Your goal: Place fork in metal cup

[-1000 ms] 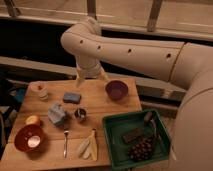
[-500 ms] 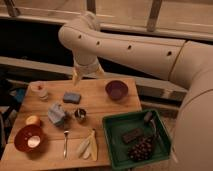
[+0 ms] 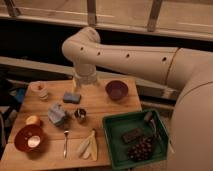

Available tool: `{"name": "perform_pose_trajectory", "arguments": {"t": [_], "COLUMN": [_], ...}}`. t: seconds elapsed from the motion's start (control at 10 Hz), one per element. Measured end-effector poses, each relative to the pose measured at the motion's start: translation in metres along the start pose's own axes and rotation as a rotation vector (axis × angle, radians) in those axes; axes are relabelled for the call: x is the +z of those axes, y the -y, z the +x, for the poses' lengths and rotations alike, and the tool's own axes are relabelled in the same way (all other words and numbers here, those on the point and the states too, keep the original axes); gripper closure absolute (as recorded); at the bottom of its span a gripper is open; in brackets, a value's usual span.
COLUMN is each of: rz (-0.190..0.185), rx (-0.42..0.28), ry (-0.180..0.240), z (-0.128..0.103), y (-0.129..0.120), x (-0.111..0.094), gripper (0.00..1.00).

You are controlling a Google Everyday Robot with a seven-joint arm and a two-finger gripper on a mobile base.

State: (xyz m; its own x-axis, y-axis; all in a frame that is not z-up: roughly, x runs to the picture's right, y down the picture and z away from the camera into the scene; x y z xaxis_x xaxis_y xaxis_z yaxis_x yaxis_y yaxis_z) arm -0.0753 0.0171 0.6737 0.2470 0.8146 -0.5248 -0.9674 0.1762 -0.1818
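Note:
The fork [image 3: 65, 142] lies flat near the table's front edge, between the red bowl [image 3: 29, 138] and the banana peel [image 3: 89, 146]. The metal cup [image 3: 80, 115] stands upright in the middle of the table, a little behind and to the right of the fork. My gripper [image 3: 77, 86] hangs at the end of the big cream arm over the far side of the table, well above a blue sponge [image 3: 71, 97]. It is well away from both the fork and the cup.
A purple bowl [image 3: 116, 90] sits at the back right. A glass with an orange top [image 3: 40, 90] is at the back left. A grey-blue cloth [image 3: 57, 114] lies left of the cup. A green tray [image 3: 112, 145] with dark items sits at the right.
The arm has shifted slightly over the back of the table. The fork, the cup and the other objects have not moved.

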Motion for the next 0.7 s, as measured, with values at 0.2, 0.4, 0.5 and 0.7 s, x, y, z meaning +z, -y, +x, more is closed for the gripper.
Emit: {"name": "perform_pose_trajectory", "arguments": {"t": [0.2,0.4,0.5,0.7], "rz": [-0.003,-0.020,-0.029,-0.035], "rx": [0.023,0.055,0.056,0.056], "ry": [0.006,-0.020,-0.038,-0.049], "z": [0.014,0.027,0.032,0.034], "y": [-0.014,-0.030,-0.035,-0.038], "x": [0.026,0.055,0.064,0.068], "gripper": [0.20,0.20,0.20,0.20]}}
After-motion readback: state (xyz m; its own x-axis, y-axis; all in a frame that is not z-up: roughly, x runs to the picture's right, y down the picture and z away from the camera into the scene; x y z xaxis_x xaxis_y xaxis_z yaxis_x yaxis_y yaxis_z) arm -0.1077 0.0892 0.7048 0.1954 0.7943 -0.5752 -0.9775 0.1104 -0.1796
